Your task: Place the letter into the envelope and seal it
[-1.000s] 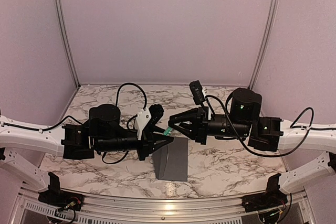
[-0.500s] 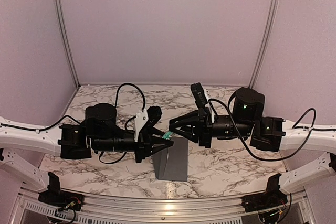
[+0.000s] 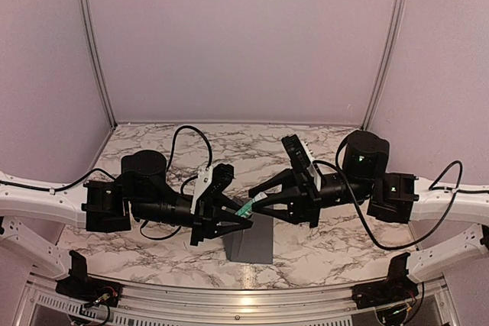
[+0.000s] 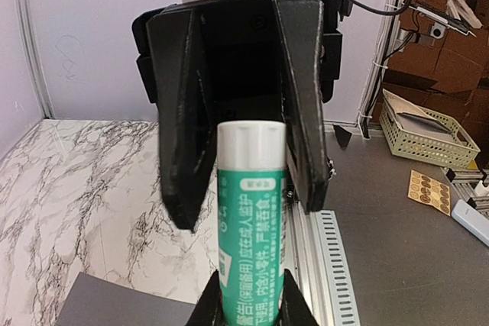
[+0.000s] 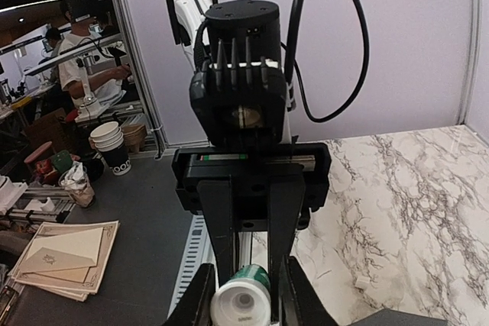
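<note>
We see no letter, prob. already inside the flat dark grey paper envelope at counter's near edge, centre. Left claw pinches white-and-green glue tube; right claw straddles its cap, grip unclear. Gluing & sealing remain.

My top camera sits above and behind the arm bases. It looks down and forward over the marble table, far enough back to hold both arms. My left wrist camera rides just behind the left gripper and sights along its fingers at the white-and-green tube between them. The right gripper is head-on, close beyond. The right wrist camera looks the opposite way. All three views share that tube.
</note>
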